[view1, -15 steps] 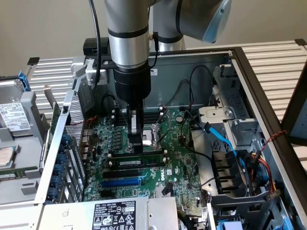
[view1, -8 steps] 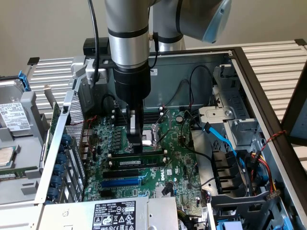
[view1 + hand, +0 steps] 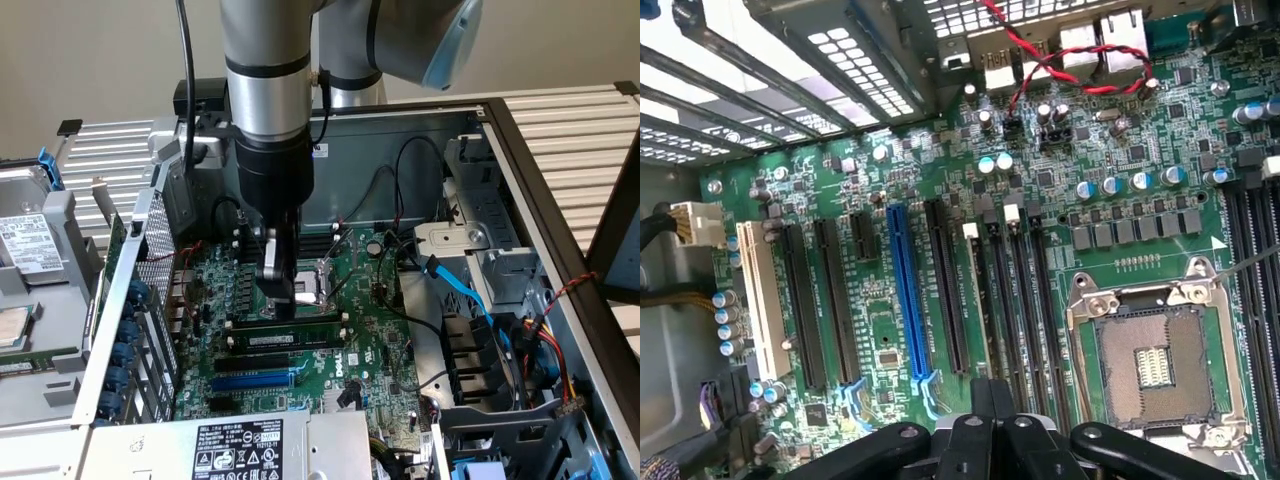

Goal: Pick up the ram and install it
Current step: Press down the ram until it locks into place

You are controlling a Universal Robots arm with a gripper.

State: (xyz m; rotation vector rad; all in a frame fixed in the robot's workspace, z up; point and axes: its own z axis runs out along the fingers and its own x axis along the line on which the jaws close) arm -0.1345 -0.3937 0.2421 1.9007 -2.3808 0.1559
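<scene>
1. Fingers first: my gripper (image 3: pixel 283 298) is closed right down, the two black fingers (image 3: pixel 992 405) pressed together, with nothing that I can see pinched between them
2. I hang straight down from the arm into the open computer case (image 3: pixel 400 120), over the green motherboard (image 3: pixel 370 330)
3. The ram (image 3: pixel 300 335) stands upright on its long edge in one of the memory slots on the board. Its white sticker label faces the exterior camera, and the stick lies level along the slot
4. My fingertips are at the stick's top edge, near the middle of its length; I cannot tell whether they actually press on it or sit a hair above
5. The CPU socket (image 3: pixel 1155 365), with its metal frame, lies just beyond the ram on the far side in the exterior view
6. On the near side of the ram comes a long black slot (image 3: pixel 262 360), then the long blue slot (image 3: pixel 255 381), both lying parallel to the stick
7. In the wrist view the blue slot sits among a row of black slots, and a twisted red-and-black wire pair (image 3: pixel 1060 60) loops near the rear ports
8. A blue flat cable (image 3: pixel 465 290) runs across the drive bay on the exterior view's right
9. A power supply (image 3: pixel 238 448) with a black label sits at the near edge of the case
</scene>
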